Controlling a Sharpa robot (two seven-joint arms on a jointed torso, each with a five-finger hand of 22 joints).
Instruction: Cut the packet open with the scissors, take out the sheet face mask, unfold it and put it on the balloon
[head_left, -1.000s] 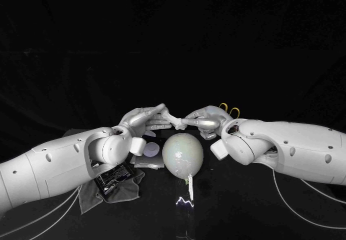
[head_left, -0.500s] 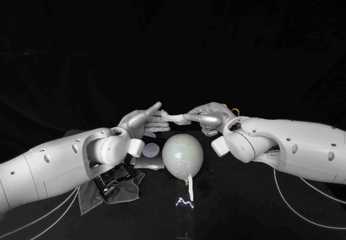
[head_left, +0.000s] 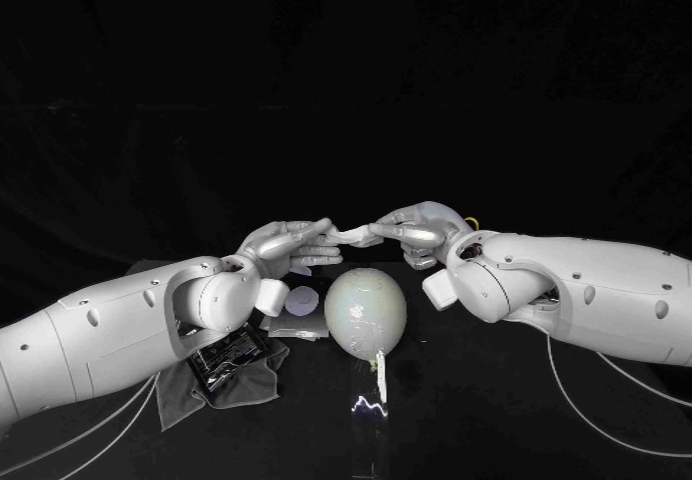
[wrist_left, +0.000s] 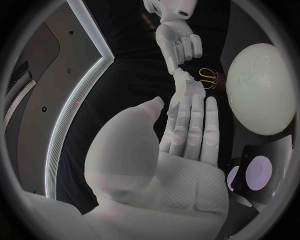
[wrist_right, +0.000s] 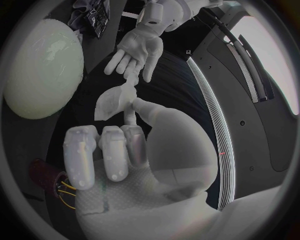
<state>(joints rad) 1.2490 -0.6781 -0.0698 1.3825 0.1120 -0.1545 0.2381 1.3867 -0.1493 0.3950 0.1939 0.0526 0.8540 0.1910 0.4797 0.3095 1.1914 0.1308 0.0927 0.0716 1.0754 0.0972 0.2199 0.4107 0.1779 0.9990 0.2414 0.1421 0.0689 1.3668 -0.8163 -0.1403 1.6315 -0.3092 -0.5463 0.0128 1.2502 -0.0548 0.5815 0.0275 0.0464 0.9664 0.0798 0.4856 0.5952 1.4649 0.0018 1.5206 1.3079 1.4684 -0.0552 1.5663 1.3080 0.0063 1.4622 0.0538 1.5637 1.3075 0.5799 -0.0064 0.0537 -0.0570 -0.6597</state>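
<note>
A folded white sheet mask (head_left: 351, 234) hangs in the air between my two hands, above the far end of the balloon (head_left: 365, 308). My left hand (head_left: 293, 246) holds its left end at the fingertips. My right hand (head_left: 417, 233) pinches its right end between thumb and finger. The left wrist view has the mask (wrist_left: 187, 89) just past my straight left fingers (wrist_left: 195, 125), with the balloon (wrist_left: 259, 87) beside it. In the right wrist view the mask (wrist_right: 114, 101) runs from my right thumb toward the left hand (wrist_right: 136, 49). The pale balloon lies on the black table. The opened packet (head_left: 299, 303) lies left of it. Yellow scissor handles (head_left: 469, 222) peek out behind my right hand.
A dark cloth (head_left: 188, 388) with a flat black box (head_left: 228, 359) on it lies under my left forearm. The balloon's knot and a white string (head_left: 378, 385) trail toward the table's near edge.
My left hand's raised finger has come back down onto the mask's end. Both hands have crept slightly apart over the balloon. The balloon and packet have not moved.
</note>
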